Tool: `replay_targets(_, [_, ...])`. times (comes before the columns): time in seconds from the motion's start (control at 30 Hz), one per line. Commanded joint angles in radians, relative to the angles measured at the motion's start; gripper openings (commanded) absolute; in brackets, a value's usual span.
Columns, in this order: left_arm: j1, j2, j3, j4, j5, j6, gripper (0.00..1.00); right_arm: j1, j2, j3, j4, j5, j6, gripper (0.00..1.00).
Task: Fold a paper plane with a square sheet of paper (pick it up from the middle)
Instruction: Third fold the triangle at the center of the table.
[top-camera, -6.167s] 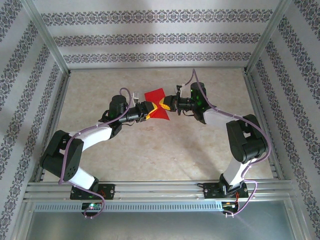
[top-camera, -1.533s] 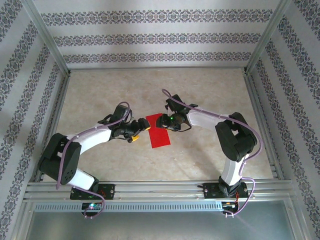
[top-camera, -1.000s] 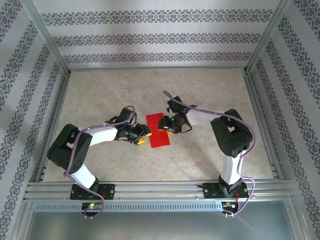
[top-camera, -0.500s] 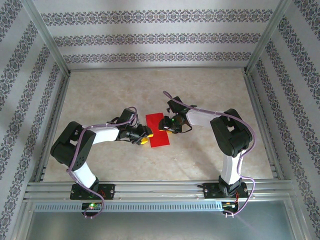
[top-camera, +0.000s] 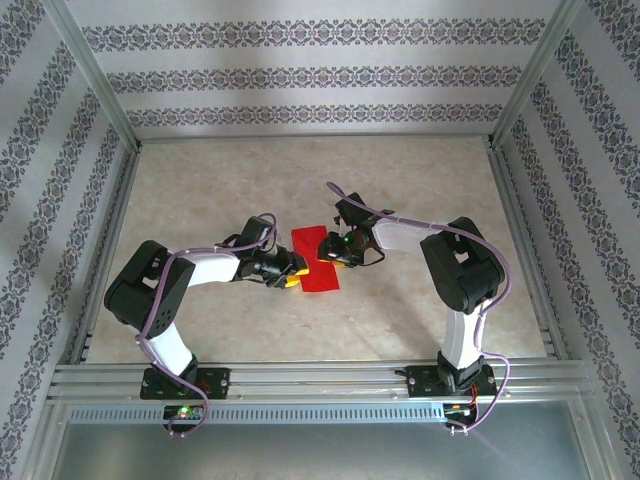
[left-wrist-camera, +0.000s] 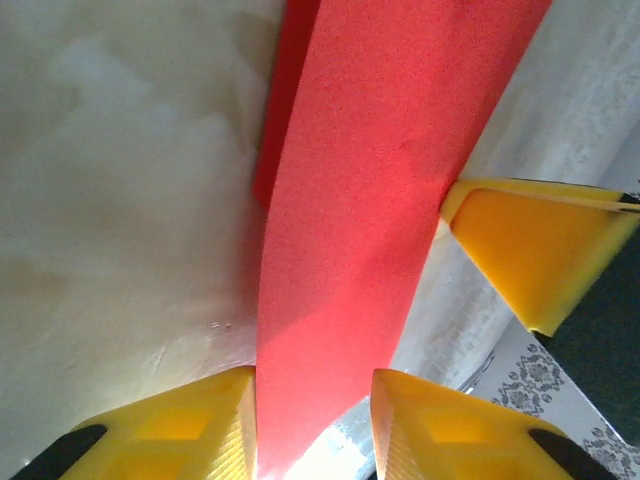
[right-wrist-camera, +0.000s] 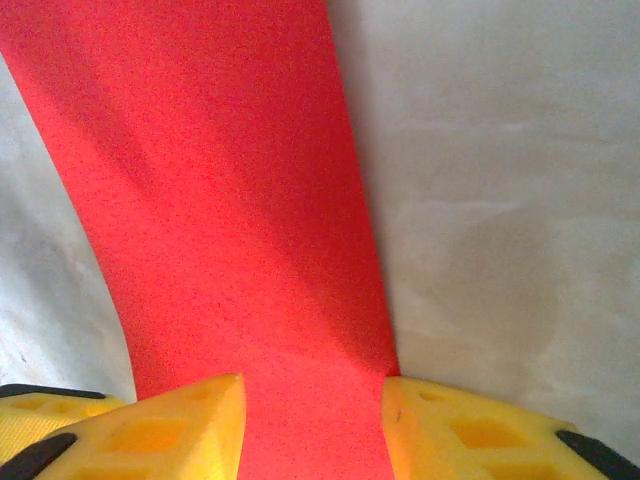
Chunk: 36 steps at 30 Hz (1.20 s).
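Squarely between the two arms, flat on the pale marbled table (top-camera: 420, 190), lies the thin bright-red sheet of paper (top-camera: 316, 262) — folded to a narrow rectangle, its long axis running away from the bases. The left gripper (top-camera: 289, 273) sits at its near-left edge and the right gripper (top-camera: 334, 252) at its far-right edge, equally close. Each stands with jaws apart, red showing in the gap — no clamp is visible.

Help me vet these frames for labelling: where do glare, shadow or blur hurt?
Left wrist view: white glare burns out the bottom edge of the thin bright red paper sheet, which looks soft up close. Right wrist view: diagonal shadow bands darken the sheet, grainy but without glare. Top external view: even light, sharp throughout.
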Motion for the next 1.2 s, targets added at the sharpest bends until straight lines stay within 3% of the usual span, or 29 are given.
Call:
replay_targets(0.0, [-0.005, -0.012, 0.004, 0.048, 0.018, 0.028, 0.31, -0.004, 0.041, -0.027, -0.051, 0.026, -0.008, 0.45])
replay_targets(0.23, [0.013, 0.003, -0.016, 0.092, 0.02, 0.001, 0.27, -0.007, 0.038, -0.026, -0.049, 0.024, -0.014, 0.45])
replay_targets(0.5, [0.015, 0.017, -0.004, 0.067, 0.013, -0.054, 0.08, -0.019, -0.033, -0.024, 0.005, 0.006, -0.073, 0.51])
replay_targets(0.6, [0.015, 0.008, 0.012, 0.023, 0.004, -0.07, 0.03, -0.028, -0.109, -0.012, 0.035, 0.033, -0.164, 0.59])
replay_targets(0.77, [0.015, -0.019, 0.034, -0.02, -0.009, -0.104, 0.0, -0.033, -0.276, -0.113, 0.208, 0.076, -0.356, 0.82])
replay_targets(0.93, [0.018, -0.033, 0.052, -0.058, -0.015, -0.125, 0.0, -0.013, -0.334, -0.17, 0.239, 0.119, -0.54, 0.78])
replay_targets(1.17, [0.024, -0.026, 0.07, -0.074, 0.003, -0.169, 0.0, 0.083, -0.451, -0.382, 0.465, 0.155, -0.789, 0.75])
